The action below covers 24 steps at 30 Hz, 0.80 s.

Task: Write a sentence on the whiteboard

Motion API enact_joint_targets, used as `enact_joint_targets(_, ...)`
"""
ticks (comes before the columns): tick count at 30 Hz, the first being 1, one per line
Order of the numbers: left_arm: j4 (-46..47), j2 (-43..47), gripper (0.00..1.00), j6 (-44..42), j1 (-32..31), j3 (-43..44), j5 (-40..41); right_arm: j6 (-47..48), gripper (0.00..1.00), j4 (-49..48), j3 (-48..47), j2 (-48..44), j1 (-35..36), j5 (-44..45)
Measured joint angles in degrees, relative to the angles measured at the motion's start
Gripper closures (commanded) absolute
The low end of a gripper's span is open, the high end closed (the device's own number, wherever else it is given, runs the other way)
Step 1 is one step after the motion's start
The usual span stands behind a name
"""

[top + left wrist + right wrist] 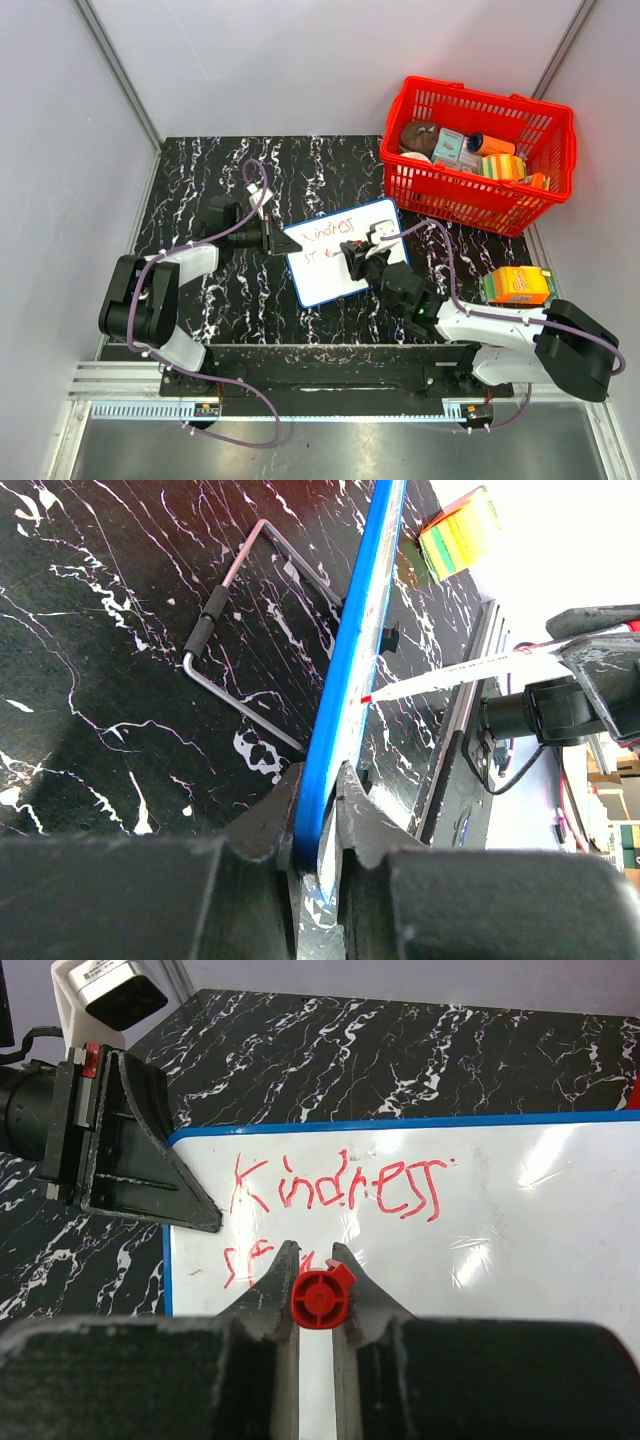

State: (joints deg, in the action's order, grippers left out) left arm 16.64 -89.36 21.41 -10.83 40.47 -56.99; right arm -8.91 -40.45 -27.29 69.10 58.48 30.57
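Your right gripper (315, 1255) fills the near edge of its wrist view, its two dark fingers (275, 1290) closed tight around a slim white marker (450, 670) with a red end cap. The marker's red tip touches the small, rectangular, blue-framed whiteboard (325, 282), which lies near the middle of the black, white-veined marble table (200, 180), turned at a slant. On the board, the red handwritten sentence (335, 1185) starts with a first line that reads roughly "Kindness". A short second line of red marks sits below it and is partly hidden behind the fingers.

Your left gripper (322, 775) is pinched almost closed on the whiteboard's left edge, with the thin blue frame clamped between its fingertips. A bent metal wire with a black sleeve (225, 630) sticks out from the back of the board.

At the far right corner stands a red plastic mesh basket (480, 92) holding assorted packets. An orange carton (515, 285) lies beside your right arm, well apart from the board.
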Motion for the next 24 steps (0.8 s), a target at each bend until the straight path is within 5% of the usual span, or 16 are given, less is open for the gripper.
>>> enact_joint_targets(24,0.0,0.0,1.0,0.0,0.0,0.0,0.0,1.4,1.0,-1.7,-2.1,2.0,0.0,3.5)
